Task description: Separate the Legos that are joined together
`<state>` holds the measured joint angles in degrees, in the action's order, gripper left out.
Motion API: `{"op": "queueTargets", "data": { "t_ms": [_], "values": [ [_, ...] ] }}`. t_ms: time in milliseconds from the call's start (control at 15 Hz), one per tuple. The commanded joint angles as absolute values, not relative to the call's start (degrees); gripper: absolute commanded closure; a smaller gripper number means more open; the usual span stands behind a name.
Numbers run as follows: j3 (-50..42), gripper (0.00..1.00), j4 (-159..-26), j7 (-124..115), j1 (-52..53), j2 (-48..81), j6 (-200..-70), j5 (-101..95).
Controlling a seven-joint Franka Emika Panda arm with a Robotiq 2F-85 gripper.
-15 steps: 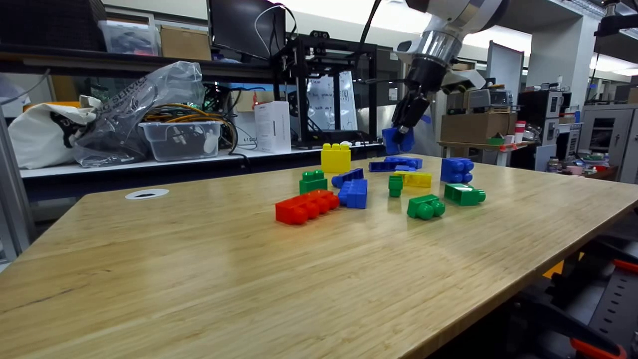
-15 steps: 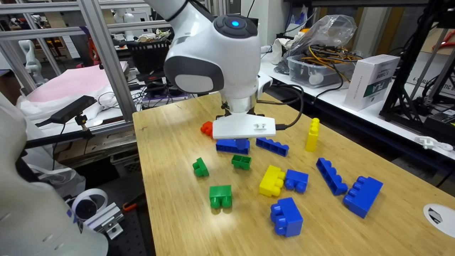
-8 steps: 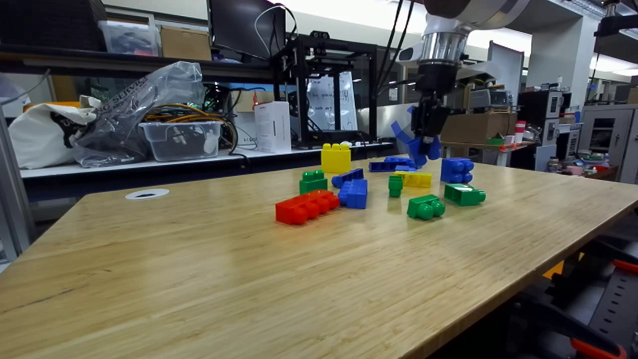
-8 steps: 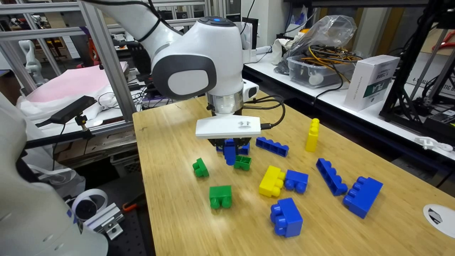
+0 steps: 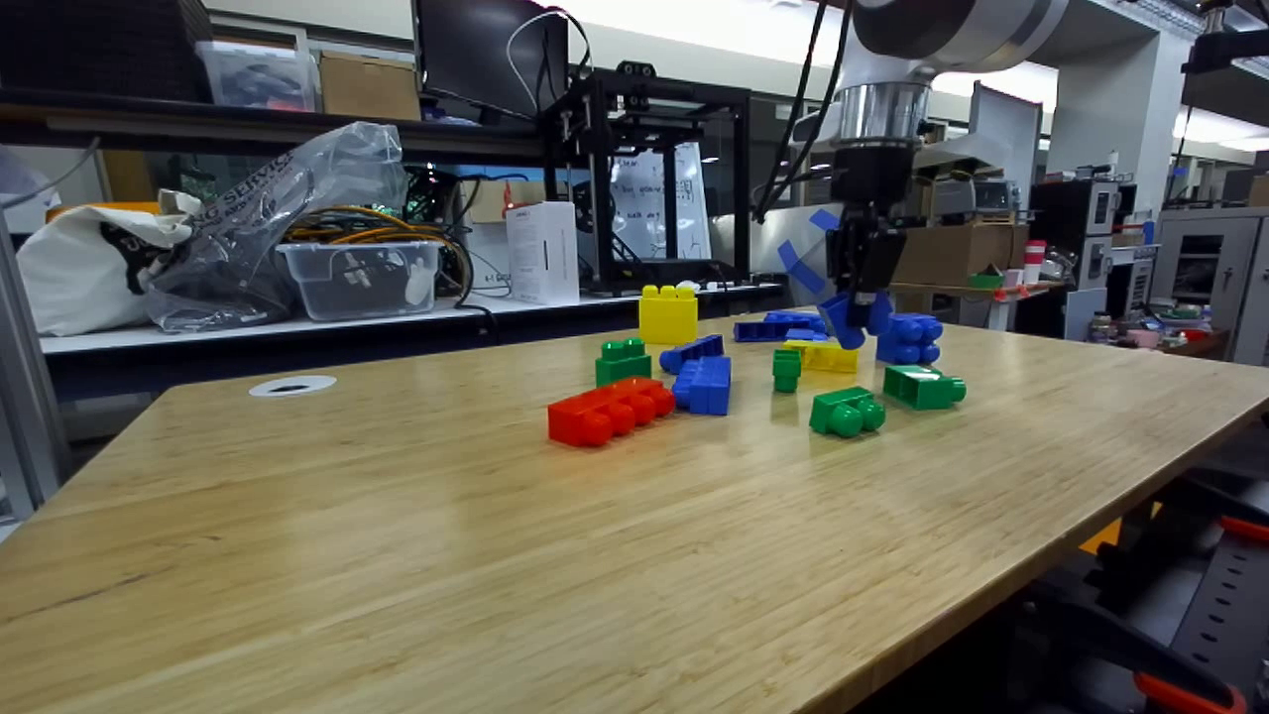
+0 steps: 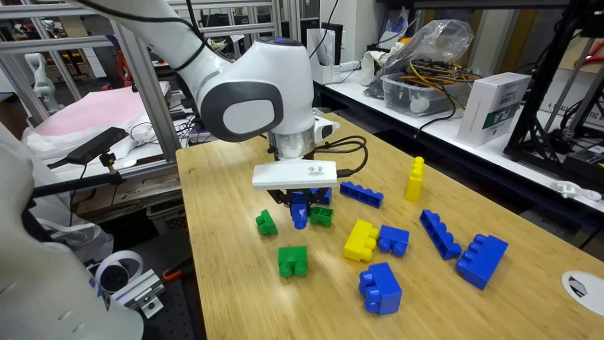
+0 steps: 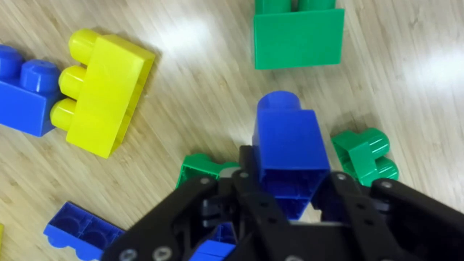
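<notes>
Blue Lego brick hangs above the wooden tabletop, pinched tight in the gripper, and it looks like a single! Down below, a yellow three-stud brick and its blue neighbour lie close, seemingly unjoined. No linked stack that I can make out: separating looks done, setting this one down probably remains.

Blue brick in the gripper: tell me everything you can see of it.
The blue brick looks like smooth, glossy plastic. In the wrist view it shows a flat face, one rounded stud at the far end and a hollow, open end towards the gripper, which is shut on its sides and hides part of it. I can't tell the full stud count. It hangs tilted over the table, the stud pointing downward, and nothing else appears to touch it.
</notes>
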<state>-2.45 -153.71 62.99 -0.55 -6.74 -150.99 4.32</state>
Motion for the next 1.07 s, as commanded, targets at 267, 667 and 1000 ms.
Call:
{"op": "queueTargets", "data": {
  "t_ms": [267,667,1000],
  "values": [
    [-2.9,0.89,-154.8,73.7,3.2,-1.5,-163.2,21.7],
    [-2.1,0.89,-154.4,85.0,4.2,0.2,-165.4,34.5],
    [-2.2,0.89,-154.2,91.5,4.7,0.2,-165.7,41.2]
  ]
}}
